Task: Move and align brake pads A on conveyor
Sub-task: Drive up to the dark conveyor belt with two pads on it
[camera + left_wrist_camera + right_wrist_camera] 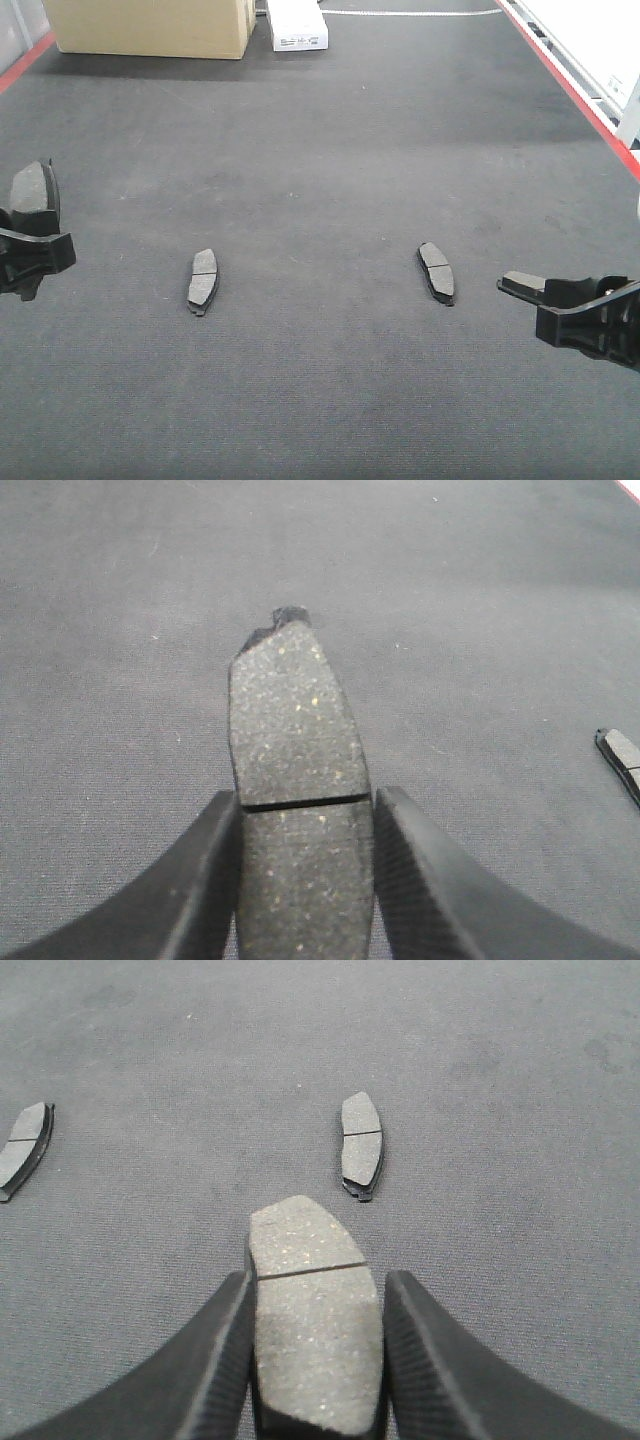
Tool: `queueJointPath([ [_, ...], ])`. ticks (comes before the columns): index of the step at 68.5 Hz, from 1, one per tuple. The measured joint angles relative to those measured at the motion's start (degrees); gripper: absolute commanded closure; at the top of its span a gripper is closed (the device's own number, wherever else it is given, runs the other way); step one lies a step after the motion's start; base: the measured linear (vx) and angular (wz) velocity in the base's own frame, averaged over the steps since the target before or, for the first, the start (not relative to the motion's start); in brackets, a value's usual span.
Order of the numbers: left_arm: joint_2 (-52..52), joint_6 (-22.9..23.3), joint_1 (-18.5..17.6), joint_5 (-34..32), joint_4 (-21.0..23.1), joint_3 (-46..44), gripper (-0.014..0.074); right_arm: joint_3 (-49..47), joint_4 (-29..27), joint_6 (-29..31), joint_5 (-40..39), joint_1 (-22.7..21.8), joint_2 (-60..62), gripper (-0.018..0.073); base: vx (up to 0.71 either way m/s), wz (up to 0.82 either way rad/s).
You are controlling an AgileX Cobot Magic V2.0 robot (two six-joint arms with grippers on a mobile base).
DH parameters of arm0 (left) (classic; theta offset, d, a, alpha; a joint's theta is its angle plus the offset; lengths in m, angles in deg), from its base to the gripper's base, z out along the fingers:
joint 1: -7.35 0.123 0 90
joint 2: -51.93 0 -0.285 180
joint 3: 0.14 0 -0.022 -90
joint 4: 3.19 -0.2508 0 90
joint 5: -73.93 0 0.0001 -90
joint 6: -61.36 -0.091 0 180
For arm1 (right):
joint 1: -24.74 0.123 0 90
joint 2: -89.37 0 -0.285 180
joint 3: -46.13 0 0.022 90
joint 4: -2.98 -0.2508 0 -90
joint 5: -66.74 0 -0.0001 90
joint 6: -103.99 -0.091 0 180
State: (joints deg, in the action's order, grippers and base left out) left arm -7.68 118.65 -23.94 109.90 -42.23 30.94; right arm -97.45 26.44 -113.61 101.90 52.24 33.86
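Left gripper [305, 880] and right gripper [315, 1360] each clamp 1 pad.

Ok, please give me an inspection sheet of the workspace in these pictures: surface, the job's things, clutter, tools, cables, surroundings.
Surface: dark grey felt-like conveyor belt with red side edges, some pale smudges.
Job's things: four dark grey curved brake pads; two lie on the belt, left one and right one, apart.
Tools: left tool shut on a third pad; right tool shut on the fourth pad.
Clutter: tan cardboard box and small white box at the far end.
Cables: nothing seen.
Surroundings: pale white structure beyond the right edge.
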Motion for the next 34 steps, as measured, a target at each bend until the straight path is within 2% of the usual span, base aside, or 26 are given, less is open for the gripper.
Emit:
queueJointPath([
  [34, 0.0, 0.0, 0.0, 0.0, 0.0, 0.0, 0.0468, 0.0, 0.0, 0.0, 0.0, 0.0, 0.0, 0.0482, 0.0, 0.0],
])
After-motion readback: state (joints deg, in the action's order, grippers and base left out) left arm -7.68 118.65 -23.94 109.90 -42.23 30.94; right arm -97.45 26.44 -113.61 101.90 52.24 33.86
